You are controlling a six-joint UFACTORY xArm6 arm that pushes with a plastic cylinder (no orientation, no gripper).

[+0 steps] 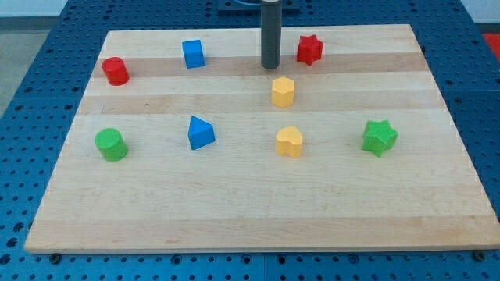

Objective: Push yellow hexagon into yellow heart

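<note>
Pale wooden board (234,211) on a blue perforated table (47,31), carrying eight small blocks. Landmark: the small yellow hexagon block (283,91), which lies a little toward the view's top from the board's middle. The dark straight rod descends from the view's top; my tip (270,67) rests near the hexagon, toward the view's top and slightly to the view's left of it, apart from it and holding nothing. The small yellow heart block (289,142) lies toward the view's bottom from the hexagon, slightly to the view's right, well apart, with bare wood between. Tip, hexagon and heart thus fall nearly on one line, so a push toward the view's bottom appears to suit. No other block lies between hexagon and heart.
</note>
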